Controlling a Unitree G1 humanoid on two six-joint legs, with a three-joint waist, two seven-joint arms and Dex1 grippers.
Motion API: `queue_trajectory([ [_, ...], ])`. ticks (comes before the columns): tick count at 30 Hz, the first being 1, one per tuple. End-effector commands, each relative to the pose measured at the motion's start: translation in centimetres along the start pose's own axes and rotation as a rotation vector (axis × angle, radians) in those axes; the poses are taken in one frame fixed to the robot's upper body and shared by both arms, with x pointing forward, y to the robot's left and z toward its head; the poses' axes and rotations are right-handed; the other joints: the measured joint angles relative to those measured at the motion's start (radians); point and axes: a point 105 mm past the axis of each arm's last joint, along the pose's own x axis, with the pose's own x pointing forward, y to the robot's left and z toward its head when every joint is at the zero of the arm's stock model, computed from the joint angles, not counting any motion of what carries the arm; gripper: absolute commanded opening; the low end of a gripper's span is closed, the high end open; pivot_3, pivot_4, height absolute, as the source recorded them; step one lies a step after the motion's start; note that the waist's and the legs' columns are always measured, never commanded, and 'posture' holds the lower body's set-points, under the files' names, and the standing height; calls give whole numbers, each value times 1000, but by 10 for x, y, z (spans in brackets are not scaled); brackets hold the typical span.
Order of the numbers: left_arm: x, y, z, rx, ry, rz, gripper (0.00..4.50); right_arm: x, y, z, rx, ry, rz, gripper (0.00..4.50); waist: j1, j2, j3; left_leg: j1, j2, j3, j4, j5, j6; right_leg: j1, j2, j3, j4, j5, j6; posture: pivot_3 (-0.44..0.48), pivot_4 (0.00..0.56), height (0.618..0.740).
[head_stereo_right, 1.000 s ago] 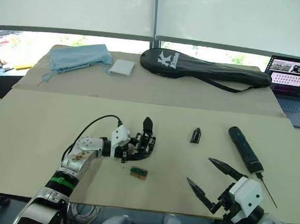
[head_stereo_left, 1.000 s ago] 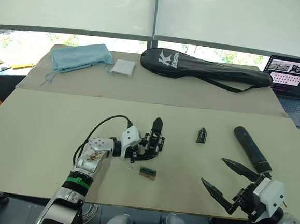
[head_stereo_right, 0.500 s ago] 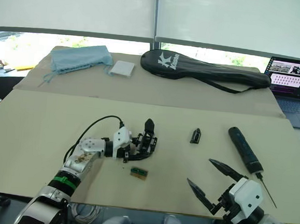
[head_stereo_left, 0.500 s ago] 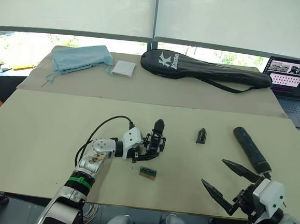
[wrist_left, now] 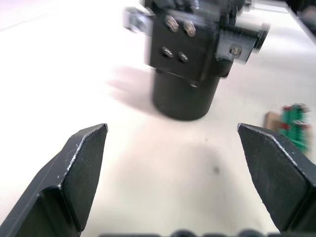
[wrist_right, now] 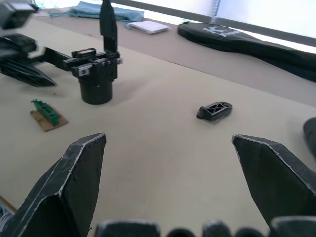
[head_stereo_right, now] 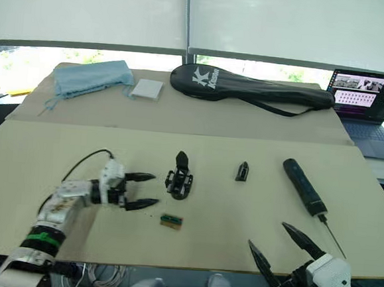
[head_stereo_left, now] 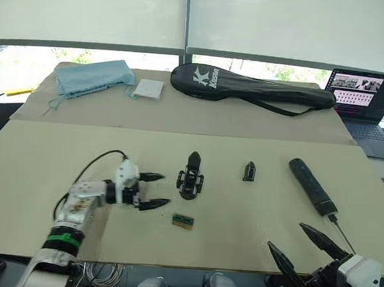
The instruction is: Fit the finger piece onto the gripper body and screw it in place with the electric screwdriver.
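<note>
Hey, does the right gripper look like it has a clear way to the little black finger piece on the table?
Probably yes. The right gripper is open near the table's front edge, and the finger piece lies alone ahead of it, with bare table between; the electric screwdriver lies off to the side.

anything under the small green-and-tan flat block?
The small green-and-tan flat block has a green ridged strip on top of a tan flat base, lying on the beige tabletop. Whatever sits under the base is covered.
</note>
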Motion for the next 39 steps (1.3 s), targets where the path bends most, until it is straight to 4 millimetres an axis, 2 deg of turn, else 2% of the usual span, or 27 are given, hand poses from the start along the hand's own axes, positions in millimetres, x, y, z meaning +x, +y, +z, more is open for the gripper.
queue_trajectory([
  [1, -22, 13, 49, 94, -31, 0, 4440, -1, -4, -3, -51, 7, -27, 4500, 2, 0, 0, 0, 0, 0, 0, 0, 0, 0, 0, 0, 0, 0, 0, 0, 150, 740],
  [3, -23, 16, 70, 77, -92, 6, 4440, 3, -8, 1, -52, -7, -39, 4500, 12, 2, 2, 0, -1, 0, 0, 0, 1, -2, 0, -2, 0, 0, 0, 0, 150, 740],
  [4, -22, 14, 84, 99, -137, -2, 4440, 9, -10, 5, -47, -5, -46, 4500, 14, 2, 2, 1, -1, 0, 1, 0, 1, -1, -1, -2, 0, -1, 1, 0, 150, 740],
  [6, -19, 7, 101, 108, -170, -40, 4440, 21, -13, 12, -19, 20, -45, 4500, 12, 2, 2, 0, -2, 0, 1, -1, 0, -1, -2, -2, 0, -1, 1, 0, 150, 740],
  [10, -12, -5, 114, 102, -175, -86, 4440, 44, -32, 17, 64, 126, -99, 4500, -2, 1, 2, 0, -3, 0, 1, 0, -1, 0, -2, -1, 4, -1, 1, 0, 150, 740],
  [13, -6, -9, 129, 113, -201, -99, 4440, 69, -39, 28, 133, 191, -57, 4500, -8, 1, 3, 0, -2, 0, 1, 2, -4, -1, -1, 1, 5, -2, -2, 0, 150, 740],
  [15, -3, -9, 135, 123, -207, -100, 4440, 85, -44, 32, 102, 305, -8, 4500, -4, 1, 3, 0, -2, 0, 1, 2, -5, -1, -2, 1, 5, -1, -3, 0, 150, 740],
  [19, 3, -8, 140, 119, -220, -90, 4440, 121, -62, 52, 117, 481, 2, 4500, -2, 0, 4, -2, 1, 0, 0, 5, 0, -2, -1, -1, 4, -2, -5, 0, 150, 740],
  [23, 7, -8, 135, 114, -213, -84, 4440, 141, -69, 45, 139, 682, 34, 4500, 5, 0, 4, -9, 2, -1, 0, 5, 1, -7, -1, -3, 4, -2, -6, 0, 150, 740],
  [27, 10, -11, 130, 131, -187, -92, 4440, 178, -78, 54, 298, 675, 7, 4500, -2, 0, 3, -22, -3, -1, 5, 6, 2, -20, -2, -4, 7, 0, -4, 0, 150, 740],
  [32, 11, -10, 123, 126, -179, -85, 4440, 201, -87, 58, 355, 728, -51, 4500, -14, 0, 4, -23, -6, -2, 3, 6, 3, -19, 0, -15, 7, 1, -1, 0, 150, 740],
  [37, 14, -13, 123, 129, -184, -88, 4440, 220, -89, 51, 540, 780, -127, 4500, -26, 1, 4, -20, -7, -1, 1, 9, -3, -16, 0, -20, 6, 1, -1, 0, 150, 740],
  [39, 14, -13, 123, 132, -185, -83, 4440, 222, -89, 49, 512, 798, -161, 4500, -27, 1, 4, -20, -7, -1, 0, 12, -7, -16, 0, -20, 6, 1, -2, 0, 150, 740],
])
